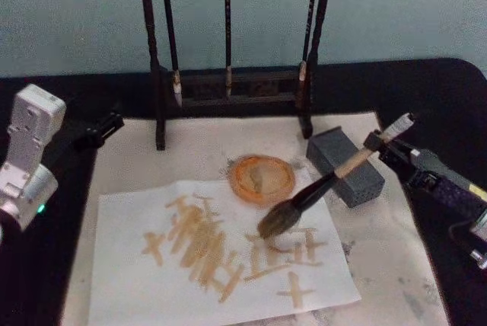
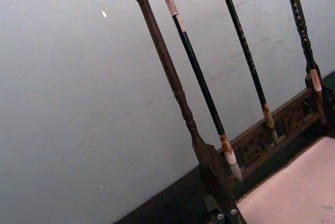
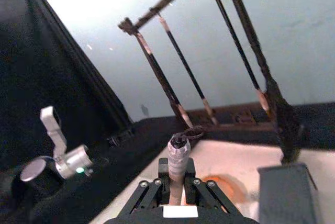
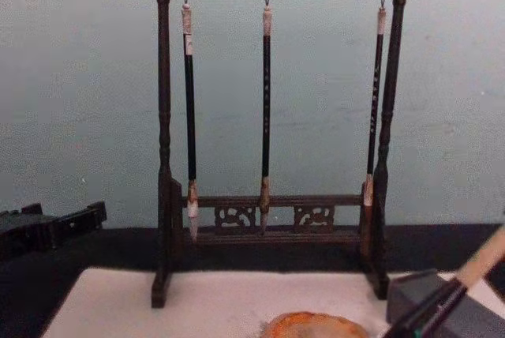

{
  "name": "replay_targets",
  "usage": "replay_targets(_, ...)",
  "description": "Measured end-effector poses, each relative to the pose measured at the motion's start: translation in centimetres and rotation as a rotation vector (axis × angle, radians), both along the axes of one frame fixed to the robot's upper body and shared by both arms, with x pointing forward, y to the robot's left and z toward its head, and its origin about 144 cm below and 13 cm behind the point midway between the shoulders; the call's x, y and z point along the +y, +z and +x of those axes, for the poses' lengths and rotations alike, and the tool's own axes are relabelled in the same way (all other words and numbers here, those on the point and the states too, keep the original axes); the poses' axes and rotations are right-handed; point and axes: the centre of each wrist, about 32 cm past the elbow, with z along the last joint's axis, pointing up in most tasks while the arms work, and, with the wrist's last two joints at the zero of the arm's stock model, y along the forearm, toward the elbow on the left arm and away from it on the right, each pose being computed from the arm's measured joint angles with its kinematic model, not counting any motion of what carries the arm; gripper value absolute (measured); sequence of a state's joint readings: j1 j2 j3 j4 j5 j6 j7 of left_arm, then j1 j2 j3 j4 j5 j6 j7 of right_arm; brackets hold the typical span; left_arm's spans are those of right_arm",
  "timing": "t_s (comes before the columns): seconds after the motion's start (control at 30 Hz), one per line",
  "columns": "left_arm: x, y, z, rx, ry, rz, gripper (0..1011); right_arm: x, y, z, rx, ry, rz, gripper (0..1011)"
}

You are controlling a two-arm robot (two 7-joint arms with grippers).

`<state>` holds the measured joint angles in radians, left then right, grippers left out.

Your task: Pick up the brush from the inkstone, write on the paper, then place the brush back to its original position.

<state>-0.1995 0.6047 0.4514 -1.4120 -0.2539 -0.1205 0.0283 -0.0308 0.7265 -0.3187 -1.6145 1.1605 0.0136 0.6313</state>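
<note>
Two claws are recorded. The right claw (image 1: 375, 144), at 3 o'clock in the head view, is closed tight on the large calligraphy brush with pale tan handle, black ferrule and bushy grey-brown bristles (image 1: 335, 176). It grips the handle high up, just below the whitish end. The right wrist view shows its fingers (image 3: 163, 170) pressed against the handle, with the cord loop above them. The brush is tilted, its whitish end toward 2 o'clock and its bristles toward 8 o'clock. The tuft lies over the upper right part of the white rectangular sheet of paper (image 1: 137, 288); whether the tip touches the sheet cannot be told. The sheet bears many tan strokes and crosses across its middle. It lies on a larger, stained off-white mat (image 1: 396, 265), which rests on the black surface (image 1: 449, 97). A round orange dish (image 1: 261, 179) sits at the sheet's 12 o'clock edge, just beside the bristles. A dark grey rectangular inkstone block (image 1: 358, 185) lies at 3 o'clock of the dish, and the slanting handle crosses in front of it. A dark wooden brush rack (image 4: 163, 156) stands at 12 o'clock on the mat, with three slim dark-handled brushes (image 4: 266, 117) hanging from its top bar. The left claw (image 1: 100, 129) sits at 9 o'clock, off the mat and well apart from the brush; how far it is open cannot be told.
</note>
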Motion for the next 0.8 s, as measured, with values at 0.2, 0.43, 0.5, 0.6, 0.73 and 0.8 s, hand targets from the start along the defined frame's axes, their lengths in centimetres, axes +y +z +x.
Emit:
replay_targets(0.2, 0.0, 0.0, 0.0, 0.0, 0.0, 0.0, 1002, 0.8, 1.2, 0.2, -0.025, 0.032, 0.032, 161)
replay_targets(0.43, 0.0, 0.0, 0.0, 0.0, 0.0, 0.0, 1002, 2.8, 1.8, 0.2, -0.043, 0.09, 0.051, 161)
replay_targets(0.5, 0.0, 0.0, 0.0, 0.0, 0.0, 0.0, 1002, 3.2, 1.7, 0.2, -0.042, 0.102, 0.049, 163)
replay_targets(0.6, 0.0, 0.0, 0.0, 0.0, 0.0, 0.0, 1002, 4.1, 1.4, 0.2, -0.04, 0.123, 0.041, 161)
replay_targets(0.73, 0.0, 0.0, 0.0, 0.0, 0.0, 0.0, 1002, 4.9, 0.6, 0.3, -0.024, 0.138, 0.036, 163)
replay_targets(0.8, 0.0, 0.0, 0.0, 0.0, 0.0, 0.0, 1002, 5.3, 0.0, 0.4, -0.01, 0.143, 0.034, 161)
